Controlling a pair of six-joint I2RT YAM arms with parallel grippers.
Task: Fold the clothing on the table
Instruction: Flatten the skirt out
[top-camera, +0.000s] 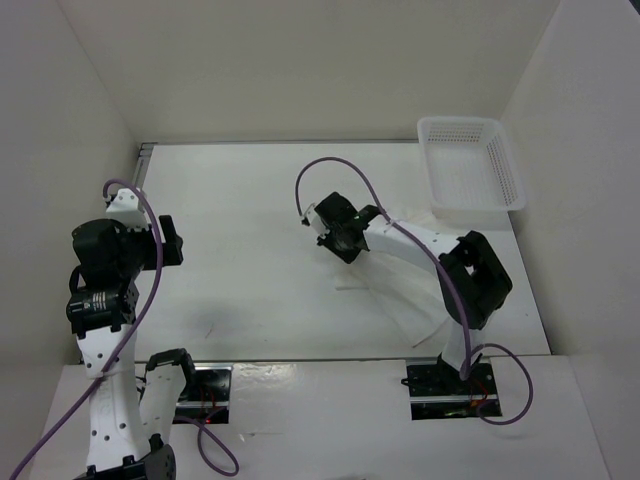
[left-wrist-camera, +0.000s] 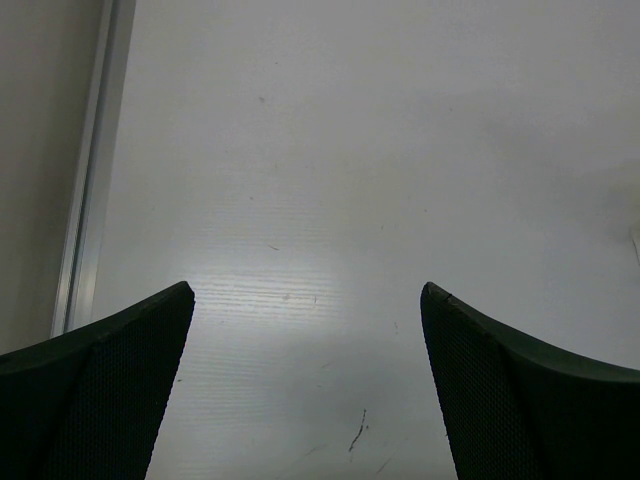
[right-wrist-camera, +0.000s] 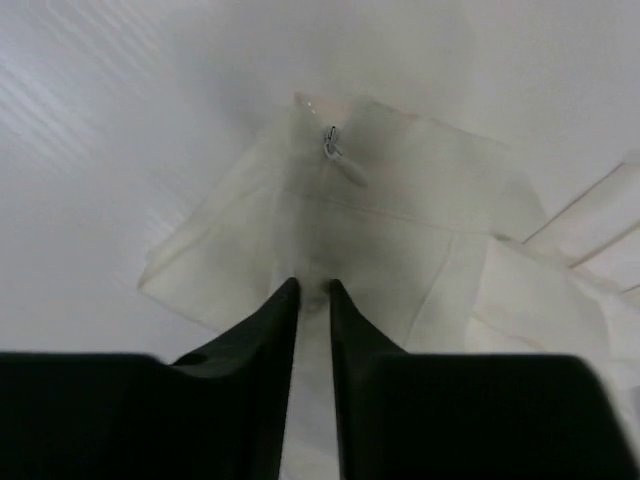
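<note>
**Inspector:** Top view?
**Assistant:** Clothing (top-camera: 405, 300) lies right of the table's (top-camera: 250, 190) middle. Its long axis runs from the right gripper (top-camera: 345, 238) toward the near right corner. Left gripper (top-camera: 170, 240) hangs by the left edge, well apart.
**Inspector:** Left wrist?
**Assistant:** Fingers (left-wrist-camera: 100, 380) wide, only table beneath.
**Inspector:** Right wrist?
**Assistant:** Fingers narrow, closing on a fabric edge. The rest spreads ahead and to the right. In my judgement the right gripper, being nearer, should lead the fold.
</note>
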